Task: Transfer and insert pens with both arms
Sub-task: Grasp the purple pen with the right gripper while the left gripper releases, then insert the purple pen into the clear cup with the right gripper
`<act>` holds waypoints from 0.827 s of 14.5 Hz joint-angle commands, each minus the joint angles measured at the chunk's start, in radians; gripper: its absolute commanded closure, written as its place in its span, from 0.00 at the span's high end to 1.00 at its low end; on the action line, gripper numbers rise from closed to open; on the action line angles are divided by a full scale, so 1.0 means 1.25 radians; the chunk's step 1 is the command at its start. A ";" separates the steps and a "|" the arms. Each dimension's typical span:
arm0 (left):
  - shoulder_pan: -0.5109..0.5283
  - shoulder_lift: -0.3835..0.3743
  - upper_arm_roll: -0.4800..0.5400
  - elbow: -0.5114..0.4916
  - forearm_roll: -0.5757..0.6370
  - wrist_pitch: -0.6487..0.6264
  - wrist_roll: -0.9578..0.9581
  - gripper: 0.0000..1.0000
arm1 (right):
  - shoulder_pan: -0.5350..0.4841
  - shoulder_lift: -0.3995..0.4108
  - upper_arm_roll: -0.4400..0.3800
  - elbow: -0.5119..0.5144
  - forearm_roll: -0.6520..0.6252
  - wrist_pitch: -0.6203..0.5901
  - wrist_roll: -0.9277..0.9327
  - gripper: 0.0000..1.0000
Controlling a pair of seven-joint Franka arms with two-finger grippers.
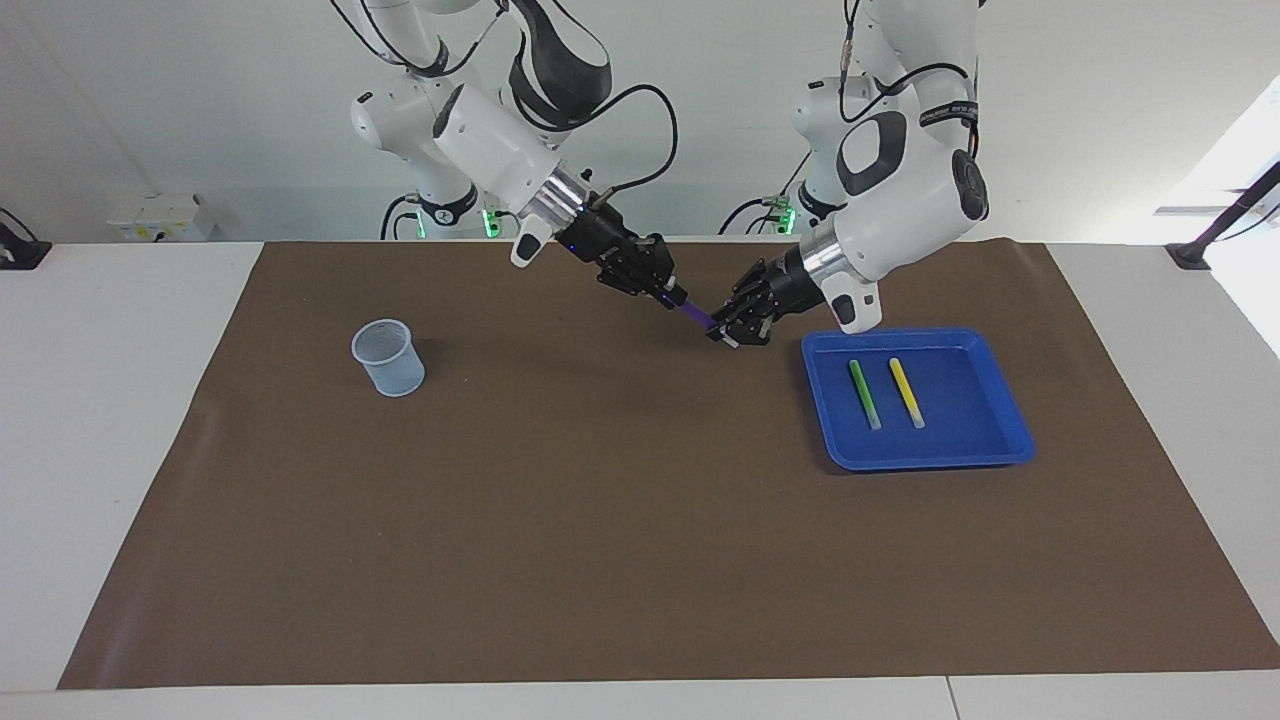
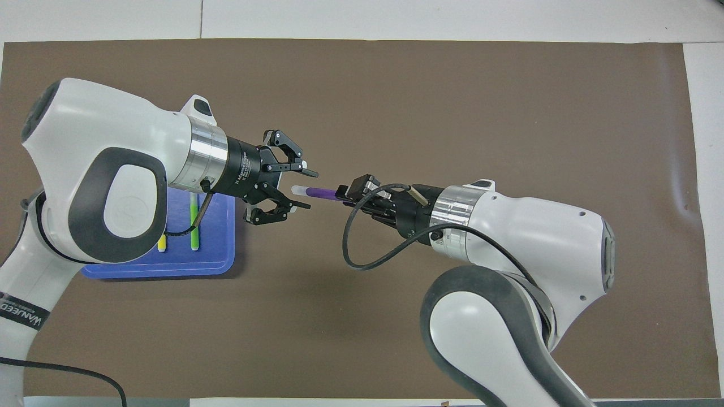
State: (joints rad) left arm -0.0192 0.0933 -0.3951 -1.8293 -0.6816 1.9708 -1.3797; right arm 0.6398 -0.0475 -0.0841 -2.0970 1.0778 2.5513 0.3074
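Observation:
The purple pen (image 1: 696, 316) (image 2: 318, 193) is held in the air over the brown mat, between the two grippers. My right gripper (image 1: 676, 296) (image 2: 343, 196) is shut on its purple end. My left gripper (image 1: 725, 333) (image 2: 310, 190) is open, with its fingers on either side of the pen's pale cap end and not closed on it. The green pen (image 1: 864, 394) (image 2: 194, 226) and the yellow pen (image 1: 907, 392) (image 2: 162, 243) lie side by side in the blue tray (image 1: 930, 460) (image 2: 218, 257), partly hidden under the left arm in the overhead view.
A clear plastic cup (image 1: 388, 357) stands upright on the mat toward the right arm's end of the table; the right arm hides it in the overhead view. The brown mat (image 1: 600, 520) covers most of the white table.

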 commanded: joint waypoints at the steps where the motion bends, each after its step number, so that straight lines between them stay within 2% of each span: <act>1: 0.020 -0.034 0.013 -0.017 0.015 -0.002 0.054 1.00 | -0.093 -0.038 0.001 0.000 -0.052 -0.139 0.000 0.00; 4: 0.078 -0.035 0.013 -0.015 0.079 -0.045 0.176 1.00 | -0.229 -0.086 0.000 0.031 -0.327 -0.393 -0.046 0.00; 6: 0.116 -0.035 0.013 -0.016 0.158 -0.078 0.308 1.00 | -0.324 -0.091 -0.003 0.073 -0.456 -0.564 -0.179 0.00; 9: 0.210 -0.038 0.013 -0.032 0.226 -0.095 0.542 1.00 | -0.396 -0.090 -0.001 0.091 -0.654 -0.652 -0.374 0.00; 12: 0.256 -0.029 0.013 -0.073 0.351 -0.078 0.817 1.00 | -0.410 -0.095 0.000 0.079 -0.848 -0.643 -0.482 0.00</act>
State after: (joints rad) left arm 0.2714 0.0717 -0.3737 -1.8694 -0.3258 1.8656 -0.5448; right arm 0.1342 -0.1695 -0.1016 -1.9972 0.1536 1.7477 -0.2162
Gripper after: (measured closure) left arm 0.000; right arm 0.824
